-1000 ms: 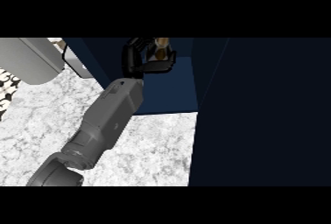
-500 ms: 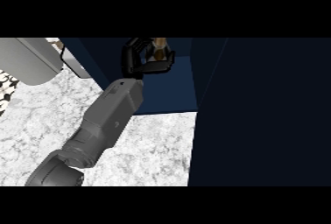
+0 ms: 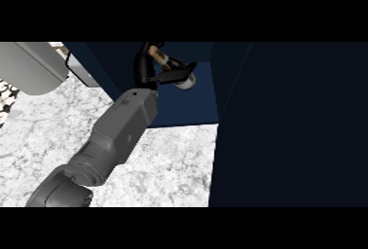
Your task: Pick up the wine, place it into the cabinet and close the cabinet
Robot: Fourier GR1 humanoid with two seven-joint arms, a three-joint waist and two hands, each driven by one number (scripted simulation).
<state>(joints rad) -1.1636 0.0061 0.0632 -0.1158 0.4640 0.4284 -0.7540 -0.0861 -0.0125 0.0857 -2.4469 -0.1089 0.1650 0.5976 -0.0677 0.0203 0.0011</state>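
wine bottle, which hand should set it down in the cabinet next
Left. The left hand has let go of the wine bottle inside the open cabinet, so it probably only needs to draw back. The right hand shows nowhere in the head view.

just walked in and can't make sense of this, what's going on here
The robot's left hand has let go of the wine inside the open dark blue cabinet, at the back of the marble counter. The bottle sits tilted by the open hand and is already released. The cabinet door stands open at the right, so closing is not yet done. The right hand is out of view.
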